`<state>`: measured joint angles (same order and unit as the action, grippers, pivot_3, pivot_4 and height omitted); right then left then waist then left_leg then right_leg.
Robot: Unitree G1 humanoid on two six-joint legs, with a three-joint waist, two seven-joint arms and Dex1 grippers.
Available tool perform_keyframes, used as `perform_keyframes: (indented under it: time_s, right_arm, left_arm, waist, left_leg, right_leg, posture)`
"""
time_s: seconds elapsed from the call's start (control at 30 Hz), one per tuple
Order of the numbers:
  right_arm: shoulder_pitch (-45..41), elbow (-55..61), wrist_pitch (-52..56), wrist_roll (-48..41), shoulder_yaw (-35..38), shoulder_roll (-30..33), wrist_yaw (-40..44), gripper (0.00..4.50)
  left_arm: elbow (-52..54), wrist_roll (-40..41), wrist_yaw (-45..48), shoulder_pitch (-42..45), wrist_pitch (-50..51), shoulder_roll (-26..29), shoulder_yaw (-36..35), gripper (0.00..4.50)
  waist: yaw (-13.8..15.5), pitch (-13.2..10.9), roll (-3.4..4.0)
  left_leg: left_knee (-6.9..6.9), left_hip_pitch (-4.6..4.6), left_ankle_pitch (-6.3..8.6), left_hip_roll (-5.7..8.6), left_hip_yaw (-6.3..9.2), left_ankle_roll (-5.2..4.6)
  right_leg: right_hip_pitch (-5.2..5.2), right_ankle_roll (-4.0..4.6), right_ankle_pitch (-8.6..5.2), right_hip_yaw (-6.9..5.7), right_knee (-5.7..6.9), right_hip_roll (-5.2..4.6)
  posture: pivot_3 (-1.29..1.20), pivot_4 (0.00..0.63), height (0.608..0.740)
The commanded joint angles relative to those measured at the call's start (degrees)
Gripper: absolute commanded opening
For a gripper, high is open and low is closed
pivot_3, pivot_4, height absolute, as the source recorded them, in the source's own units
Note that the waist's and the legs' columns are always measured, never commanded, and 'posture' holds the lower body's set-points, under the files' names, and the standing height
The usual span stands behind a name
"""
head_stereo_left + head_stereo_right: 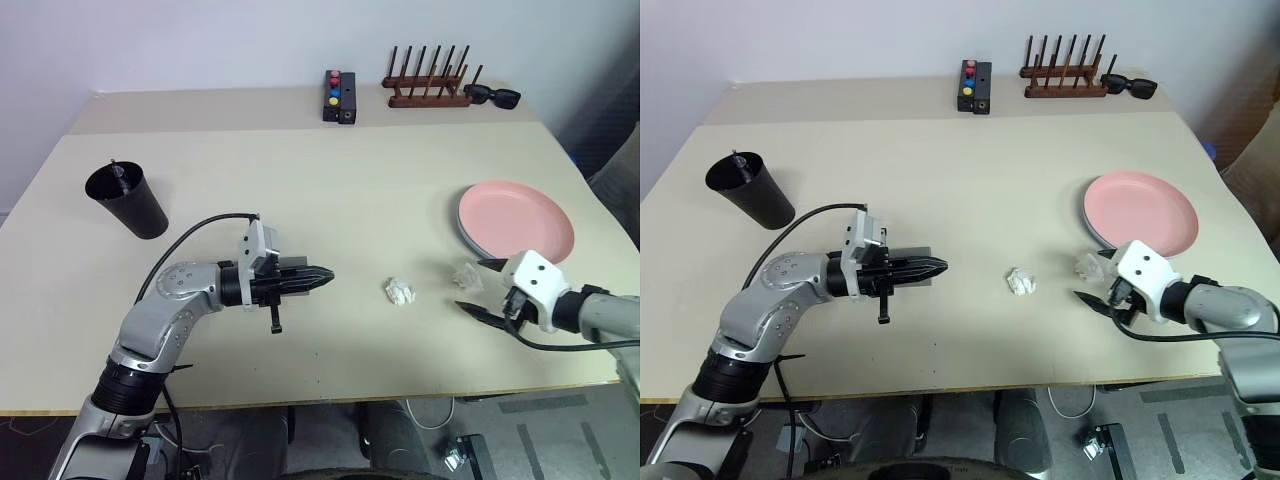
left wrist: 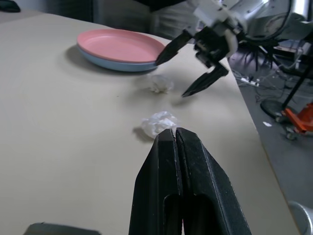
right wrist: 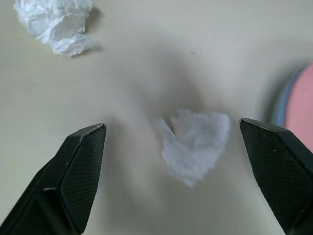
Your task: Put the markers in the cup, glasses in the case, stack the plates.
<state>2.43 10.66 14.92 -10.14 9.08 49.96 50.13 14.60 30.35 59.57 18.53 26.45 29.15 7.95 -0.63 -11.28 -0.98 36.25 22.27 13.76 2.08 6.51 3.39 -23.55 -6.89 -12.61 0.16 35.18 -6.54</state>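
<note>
The pink plate (image 1: 520, 215) lies on top of the light blue plate (image 2: 112, 64) at the right of the table. At the left the black cup (image 1: 130, 203) stands upright, with a marker end (image 1: 118, 169) poking out of its rim. My left gripper (image 1: 325, 277) is shut and empty, pointing level toward the right. It hovers over a grey case (image 1: 917, 263) that it mostly hides. Open just in front of the plates, my right gripper (image 1: 477, 285) has a small crumpled paper ball (image 3: 193, 144) lying between its fingers. The glasses are in plain view.
A second crumpled paper ball (image 1: 400, 291) lies between the two grippers. Along the back stand a black box with coloured buttons (image 1: 340, 97), a wooden peg rack (image 1: 428, 88) and black sunglasses (image 1: 492, 96). The table's front edge is close below both arms.
</note>
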Motion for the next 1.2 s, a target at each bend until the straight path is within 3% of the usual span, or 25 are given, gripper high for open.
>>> perform_keyframes:
  time_s: [0.03, 0.13, 0.3, 0.33, 0.53, 0.77, 0.9, 0.93, 0.97, 1.17, 1.2]
  right_arm:
    - [-1.89, -1.75, -0.08, 1.52, -0.21, -0.96, -2.41, 3.96]
    - [-2.20, -2.49, -0.40, 2.09, -0.53, -0.79, -2.50, 2.71]
    - [-2.84, -3.64, -1.62, 3.39, -0.32, -0.34, -3.09, 0.20]
    - [-2.92, -3.57, -1.95, 3.52, -0.16, -0.28, -3.15, 0.09]
    - [-7.74, -3.81, -5.52, 4.03, 2.10, -1.19, -6.74, 0.09]
    - [-16.83, -14.64, -7.90, 10.87, 1.64, -1.68, -17.02, 0.09]
    - [-18.93, -20.42, -9.14, 12.34, -0.07, -1.71, -17.38, 0.09]
    - [-19.05, -20.91, -9.56, 12.61, -0.36, -1.57, -17.26, 0.70]
    - [-19.16, -21.26, -9.95, 12.86, -0.54, -1.40, -17.25, 0.94]
    - [-19.78, -22.31, -13.13, 13.33, 0.15, -0.09, -17.52, 3.76]
    - [-19.57, -21.60, -13.51, 12.45, 0.56, -0.03, -16.63, 3.76]
  left_arm:
    - [2.32, 0.30, -0.30, 0.10, -0.51, -0.04, -0.27, 0.00]
    - [2.56, 0.36, -0.56, -0.01, -0.36, -0.08, -0.23, 0.00]
    - [2.68, 0.45, -1.26, 0.37, -0.40, -0.66, 0.00, 0.00]
    - [2.66, 0.46, -1.36, 0.47, -0.37, -0.80, 0.07, 0.00]
    - [2.13, 0.42, -1.47, 0.93, -0.34, -1.27, 0.16, 0.00]
    - [2.20, 0.21, -2.16, 1.10, -0.44, -2.04, 0.30, 0.00]
    - [2.80, 0.36, -2.85, 0.55, -0.20, -2.18, 0.10, 0.00]
    - [2.92, 0.40, -2.97, 0.45, -0.15, -2.15, 0.05, 0.00]
    - [3.01, 0.40, -3.12, 0.37, -0.14, -2.10, -0.05, 0.00]
    - [3.05, 0.53, -3.55, 0.21, 0.00, -1.83, -0.36, 0.00]
    - [2.87, 0.34, -3.59, 0.21, -0.14, -1.74, -0.39, 0.00]
  waist:
    - [0.00, 0.00, 0.00]
    - [0.02, 0.00, 0.00]
    - [0.02, 0.00, 0.00]
    - [0.01, 0.00, 0.00]
    - [-0.24, 0.00, 0.00]
    - [0.12, 0.00, 0.00]
    - [0.01, 0.00, 0.00]
    - [-0.03, 0.00, 0.00]
    - [-0.10, -0.01, 0.01]
    - [-0.21, 0.00, 0.02]
    - [-0.18, 0.00, 0.02]
  left_leg:
    - [0.00, 0.00, 0.00, 0.00, 0.00, 0.00]
    - [0.01, 0.01, 0.00, 0.02, 0.00, 0.00]
    - [0.00, 0.01, 0.00, 0.02, 0.01, 0.00]
    - [0.01, 0.01, 0.00, 0.02, 0.01, 0.00]
    - [0.01, 0.00, 0.00, 0.02, 0.00, 0.00]
    - [0.00, 0.03, 0.00, 0.03, 0.00, 0.00]
    - [-0.02, 0.04, 0.00, 0.06, 0.01, 0.00]
    - [-0.02, 0.04, 0.00, 0.05, 0.01, 0.00]
    - [-0.02, 0.03, 0.00, 0.05, 0.01, 0.00]
    - [-0.02, 0.01, 0.00, 0.05, 0.00, 0.00]
    - [-0.02, 0.01, 0.00, 0.05, 0.00, 0.00]
  right_leg:
    - [0.00, 0.00, 0.00, 0.00, -0.01, 0.00]
    - [0.00, 0.00, 0.00, 0.00, -0.01, -0.02]
    - [0.00, 0.00, 0.00, -0.01, -0.02, -0.02]
    - [0.00, 0.00, 0.00, -0.01, -0.02, -0.02]
    - [0.00, -0.01, 0.00, 0.00, -0.01, -0.02]
    - [0.00, 0.00, 0.00, -0.01, -0.05, -0.02]
    - [0.00, -0.01, 0.00, -0.01, -0.07, -0.04]
    - [0.00, 0.00, 0.00, -0.01, -0.07, -0.04]
    - [-0.01, 0.00, 0.00, -0.01, -0.07, -0.04]
    - [0.00, -0.01, 0.01, 0.00, -0.04, -0.04]
    - [0.00, -0.01, 0.01, 0.00, -0.04, -0.04]
  posture:
    - [0.00, 0.150, 0.734]
    - [0.00, 0.150, 0.734]
    - [0.00, 0.150, 0.734]
    - [0.00, 0.150, 0.734]
    - [0.00, 0.150, 0.734]
    - [0.00, 0.150, 0.734]
    - [0.00, 0.150, 0.734]
    - [0.00, 0.150, 0.734]
    - [0.00, 0.150, 0.734]
    - [0.00, 0.150, 0.734]
    - [0.00, 0.150, 0.734]
